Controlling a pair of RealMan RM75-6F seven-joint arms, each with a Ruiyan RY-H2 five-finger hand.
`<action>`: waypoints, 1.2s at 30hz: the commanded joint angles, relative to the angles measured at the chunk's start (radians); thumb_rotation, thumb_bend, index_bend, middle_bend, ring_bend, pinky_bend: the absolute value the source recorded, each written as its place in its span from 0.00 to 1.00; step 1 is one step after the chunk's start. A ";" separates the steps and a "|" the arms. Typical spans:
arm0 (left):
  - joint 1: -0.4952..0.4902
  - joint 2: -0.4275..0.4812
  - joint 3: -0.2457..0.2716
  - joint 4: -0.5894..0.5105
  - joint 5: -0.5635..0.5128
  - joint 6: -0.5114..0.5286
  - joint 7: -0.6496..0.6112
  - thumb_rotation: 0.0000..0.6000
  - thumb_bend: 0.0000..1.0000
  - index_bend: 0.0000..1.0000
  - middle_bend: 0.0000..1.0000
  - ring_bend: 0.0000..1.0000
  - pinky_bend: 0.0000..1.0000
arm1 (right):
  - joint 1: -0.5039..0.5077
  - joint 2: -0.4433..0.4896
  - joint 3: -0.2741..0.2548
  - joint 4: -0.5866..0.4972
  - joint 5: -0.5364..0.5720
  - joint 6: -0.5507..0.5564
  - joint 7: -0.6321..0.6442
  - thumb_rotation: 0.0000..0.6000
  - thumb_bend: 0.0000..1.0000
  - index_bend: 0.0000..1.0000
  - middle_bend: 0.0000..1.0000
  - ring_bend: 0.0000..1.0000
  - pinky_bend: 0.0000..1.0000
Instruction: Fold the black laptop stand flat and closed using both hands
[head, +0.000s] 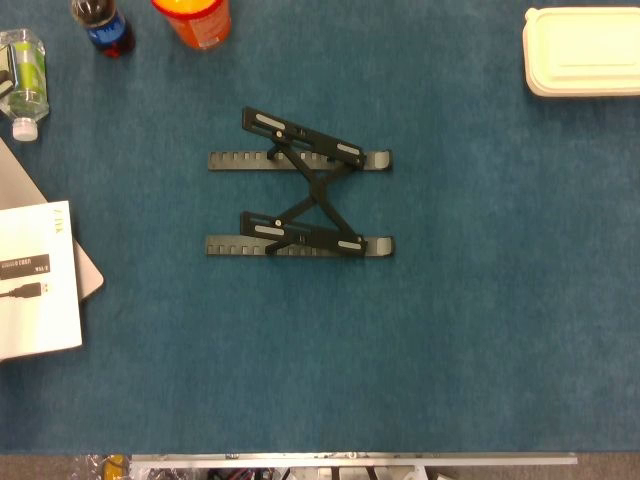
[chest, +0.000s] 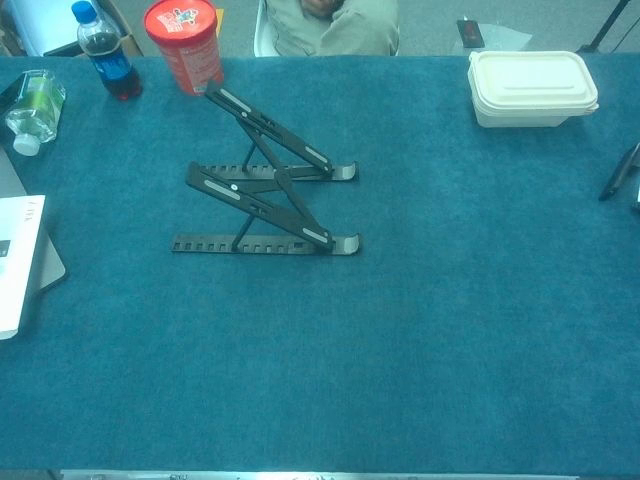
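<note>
Well, the black laptop stand (head: 300, 200) (chest: 270, 195) sits unfolded on the blue-covered surface (head: 450, 330), a little toward the far left of its middle, well apart from everything else. Its two notched base rails lie flat and parallel, one nearer the far edge and one nearer me, each ending in a small upturned lip on the right. The upper arms rise at a slant toward the left, and crossed links join the two sides at the centre. Nothing touches it.

Neither view shows my left hand, so I cannot tell how its fingers lie. At the right edge of the chest view a dark slender tip (chest: 620, 172) pokes in above the surface; it may belong to my right hand, but I cannot tell that, nor whether those fingers are apart or together.

At the far left corner stand a cola bottle (head: 103, 25) (chest: 108, 60) with a blue cap and an orange-red canister (head: 195, 20) (chest: 183, 45), and a clear water bottle (head: 25, 85) (chest: 35, 105) lies on its side beside them. Along the left edge a white booklet (head: 35, 280) (chest: 15, 260) rests on a grey laptop (head: 88, 272) (chest: 45, 265). A cream lidded container (head: 582, 50) (chest: 532, 88) sits at the far right corner. Beyond the far edge, a person's torso (chest: 330, 25) shows in the chest view.
</note>
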 joint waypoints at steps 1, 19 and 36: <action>-0.003 -0.002 -0.001 0.004 -0.003 -0.006 -0.002 1.00 0.28 0.02 0.04 0.00 0.01 | 0.000 0.001 -0.001 -0.001 -0.001 0.000 -0.002 1.00 0.15 0.00 0.11 0.00 0.00; -0.036 0.021 0.008 0.025 -0.008 -0.081 -0.091 1.00 0.28 0.02 0.04 0.00 0.01 | 0.070 0.004 0.003 -0.041 -0.050 -0.093 0.067 1.00 0.15 0.00 0.11 0.00 0.00; -0.017 0.055 0.027 0.013 0.012 -0.058 -0.097 1.00 0.28 0.02 0.04 0.00 0.01 | 0.434 -0.102 0.108 -0.048 -0.001 -0.585 0.673 1.00 0.13 0.00 0.11 0.00 0.00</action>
